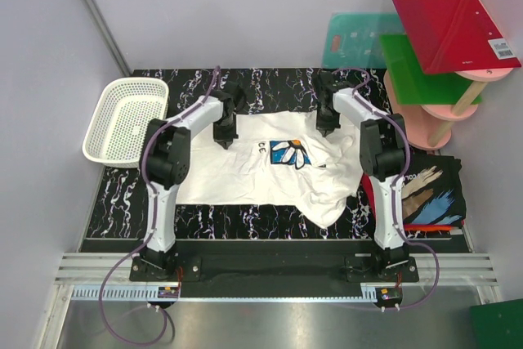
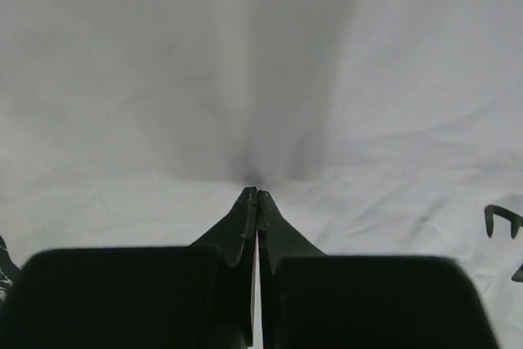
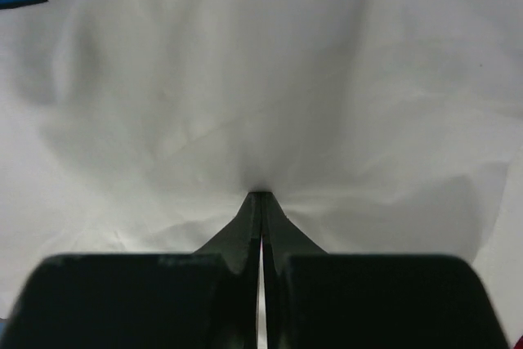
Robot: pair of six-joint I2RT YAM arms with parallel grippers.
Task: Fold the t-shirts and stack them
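The white t-shirt (image 1: 245, 173) with the blue daisy print (image 1: 290, 153) lies spread on the dark marbled table. My left gripper (image 1: 223, 143) is shut on its left part; in the left wrist view the jaws meet at the cloth (image 2: 257, 192), which puckers toward them. My right gripper (image 1: 325, 130) is shut on the right part, with cloth (image 3: 261, 120) bunched at its closed tips (image 3: 261, 194). The black t-shirt (image 1: 431, 190) with brushstroke print lies at the right over a red-orange one (image 1: 425, 227).
A white mesh basket (image 1: 124, 120) stands at the far left. A pink stand (image 1: 433, 116) with red, green and teal sheets is at the back right. The shirt's near right part (image 1: 331, 198) is rumpled.
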